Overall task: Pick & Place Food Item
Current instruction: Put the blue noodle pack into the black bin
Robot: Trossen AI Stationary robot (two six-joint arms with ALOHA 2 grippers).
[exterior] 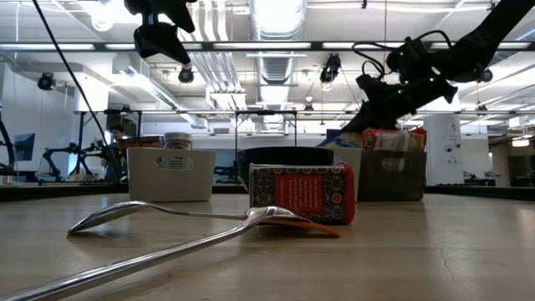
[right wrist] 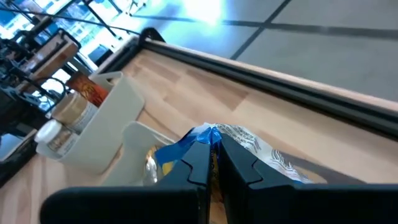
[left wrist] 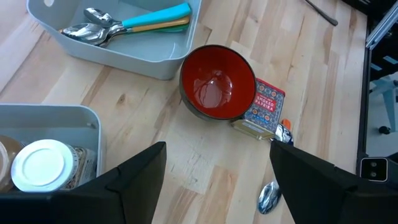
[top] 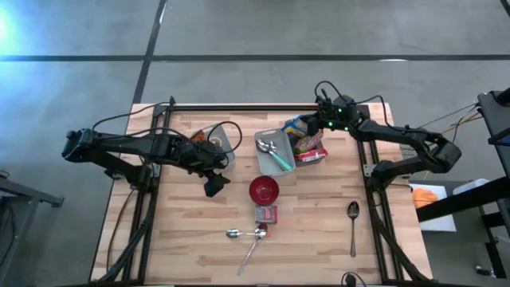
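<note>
**Food item lifted — my right fingers at the snack bin**

Left side first. My left gripper hangs above the table just near of the jar bin, fingers spread, holding nothing. It waits. Seen from its wrist, the white-lidded jar sits in that bin, untouched.

Centre. The utensil bin holds spoons and a teal-handled piece. Near of it stands the red bowl, empty as far as I can see. A small patterned box lies just near of the bowl, about touching it. Two spoons lie crossed by the near edge.

Right. My right gripper is at the far bin of packaged snacks, fingers pressed together. My wrist camera shows the tips pinching the blue-and-silver bag. The bag hangs from them at the bin, not yet released. A lone spoon lies well to the right.

Judgement: late stage. Bag carried, nothing placed. Only lowering and release remain; the snack bin looks the likely destination.
</note>
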